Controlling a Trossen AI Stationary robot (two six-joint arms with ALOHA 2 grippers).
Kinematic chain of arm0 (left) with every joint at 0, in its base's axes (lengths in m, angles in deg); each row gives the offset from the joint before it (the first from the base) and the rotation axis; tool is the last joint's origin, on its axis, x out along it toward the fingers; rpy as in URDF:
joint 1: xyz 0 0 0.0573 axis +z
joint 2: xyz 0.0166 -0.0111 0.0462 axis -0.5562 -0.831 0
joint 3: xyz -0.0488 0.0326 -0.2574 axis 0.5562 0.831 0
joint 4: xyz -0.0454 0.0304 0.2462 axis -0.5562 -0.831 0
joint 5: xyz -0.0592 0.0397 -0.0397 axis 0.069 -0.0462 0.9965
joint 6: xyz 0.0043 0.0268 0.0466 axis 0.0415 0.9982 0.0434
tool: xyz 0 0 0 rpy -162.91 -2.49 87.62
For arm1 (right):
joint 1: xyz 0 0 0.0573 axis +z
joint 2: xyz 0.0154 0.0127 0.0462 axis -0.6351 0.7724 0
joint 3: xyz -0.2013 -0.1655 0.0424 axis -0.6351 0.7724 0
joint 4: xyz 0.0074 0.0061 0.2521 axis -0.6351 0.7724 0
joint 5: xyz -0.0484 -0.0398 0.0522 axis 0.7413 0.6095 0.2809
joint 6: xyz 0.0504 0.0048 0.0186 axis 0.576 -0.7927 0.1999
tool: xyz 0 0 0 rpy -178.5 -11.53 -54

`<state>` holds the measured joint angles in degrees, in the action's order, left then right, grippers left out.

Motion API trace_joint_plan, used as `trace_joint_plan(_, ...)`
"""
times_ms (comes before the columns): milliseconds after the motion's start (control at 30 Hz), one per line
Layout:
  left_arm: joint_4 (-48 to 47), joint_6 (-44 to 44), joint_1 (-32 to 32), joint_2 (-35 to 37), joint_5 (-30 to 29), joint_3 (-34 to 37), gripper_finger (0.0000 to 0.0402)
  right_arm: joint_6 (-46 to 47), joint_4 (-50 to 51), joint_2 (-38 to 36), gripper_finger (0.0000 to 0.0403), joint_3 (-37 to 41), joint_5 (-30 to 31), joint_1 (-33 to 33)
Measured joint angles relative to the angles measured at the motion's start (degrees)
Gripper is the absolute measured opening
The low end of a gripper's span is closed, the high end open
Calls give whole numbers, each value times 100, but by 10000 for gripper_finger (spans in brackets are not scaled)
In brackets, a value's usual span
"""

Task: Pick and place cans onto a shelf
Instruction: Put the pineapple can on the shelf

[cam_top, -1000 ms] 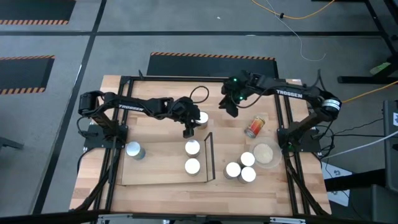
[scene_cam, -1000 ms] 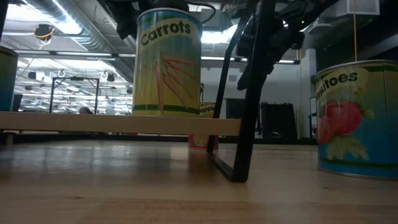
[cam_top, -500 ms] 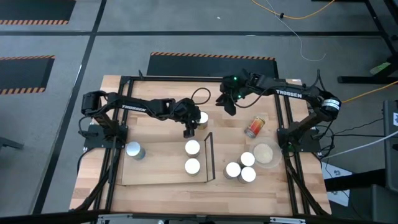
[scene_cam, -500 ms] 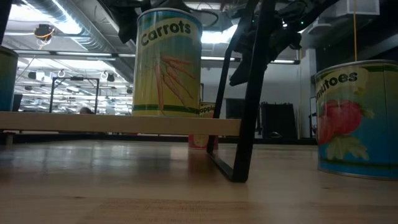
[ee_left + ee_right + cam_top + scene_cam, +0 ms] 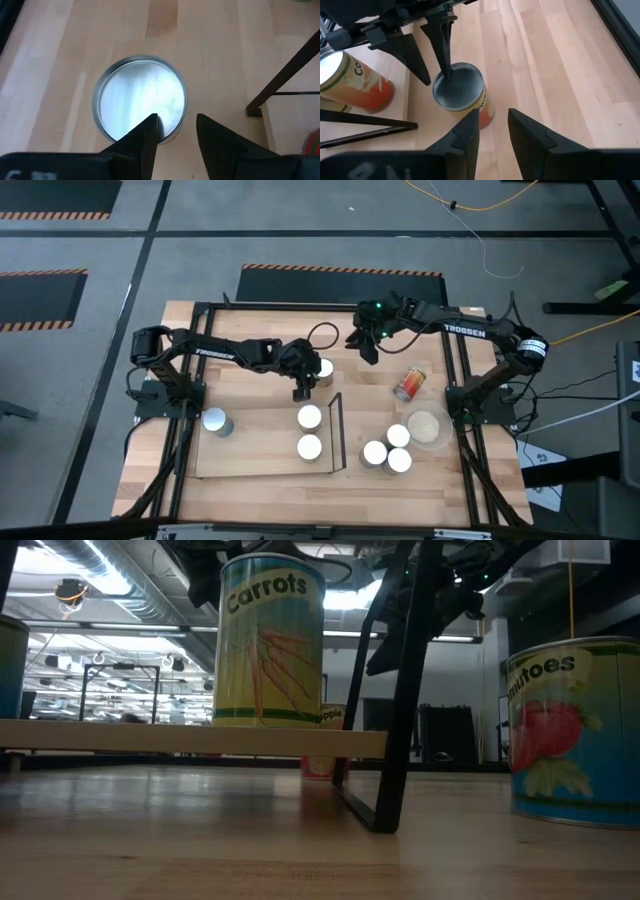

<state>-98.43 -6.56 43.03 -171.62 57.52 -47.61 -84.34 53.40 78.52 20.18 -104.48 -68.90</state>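
Hardly any change to see. Shows the left end effector a tiny bit more to the left than a moment ago, low over one upright can. Has its fingers spread, with one fingertip over the can's silver top and the other out past its side. Grips nothing yet.

Finds that can on the counter, just on the far side of the shelf, close to the thin black frame. Same spot as before.

Shows the right end effector slid a little left and far too, up in the air to the right of that can, looking down on it. Has its fingers a little apart, with nothing between them.

No moves among the other cans. Leaves two cans standing on the shelf near the frame. Puts one more by the shelf's left end, on it or just beside it, hard to tell. Leaves three bunched on the counter to the right of the frame, next to the round dish. Leaves a red one lying on its side, farther back.

Looks like lining up for a grab. Still needs a squeeze, a lift, and a short trip near to the shelf.
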Motion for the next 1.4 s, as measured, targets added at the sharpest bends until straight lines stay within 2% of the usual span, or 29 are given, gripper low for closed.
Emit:
trace_joint_plan(367,-116,28,2,0,-153,0,124,0,-66,0,108,0,0,0)
trace_joint_plan(1000,-125,22,2,-4,-146,0,5,0,-68,0,108,2,0,0)
trace_joint_plan(1200,-127,-6,2,-2,-155,0,3,-2,-66,0,108,2,0,0)
trace_joint_plan(1400,-186,-42,2,149,-428,20,1,-1,-62,0,108,2,-1,1)
